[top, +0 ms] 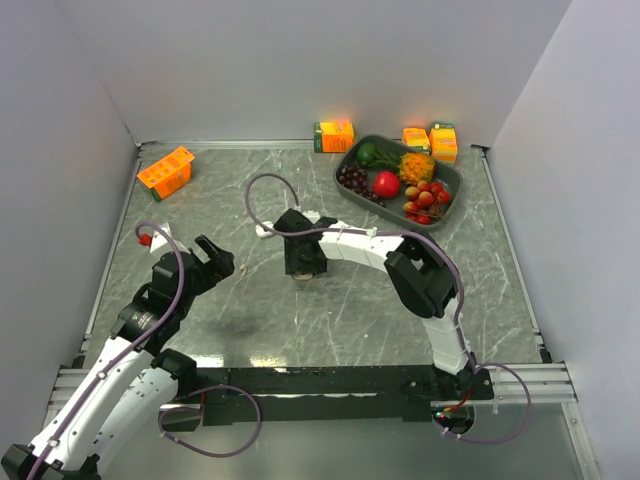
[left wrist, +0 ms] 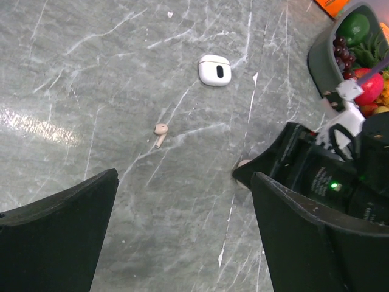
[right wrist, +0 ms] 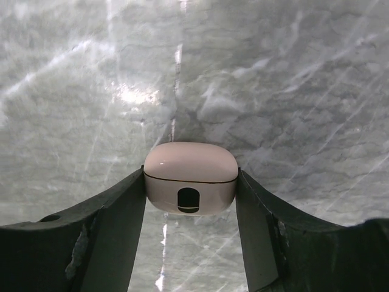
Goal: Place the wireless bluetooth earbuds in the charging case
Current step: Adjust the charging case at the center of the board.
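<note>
1. The right pincer (right wrist: 190, 177) is clenched on the beige case (right wrist: 190, 164). Both fingers press its sides, and the case seems to rest on the worktop (right wrist: 292, 73) with its lid shut (the seam runs unbroken across the front).
2. The left pincer (left wrist: 183, 176) is released, with its jaws wide and nothing between them.
3. One beige earbud (left wrist: 160, 132) lies loose on the worktop, ahead of the left pincer and a little left of its midline. The right pincer and its case are off to the earbud's right.
4. The earbud's stem points roughly back toward the left pincer. Its long axis therefore lies crosswise to the closing line, and we judge the jaws could close across it with little turning.
5. A white case (left wrist: 214, 70), also shut, lies beyond the earbud. We can make out no other earbuds.
6. We judge the left arm to be the free one and the better placed, though the lid must open first.
</note>
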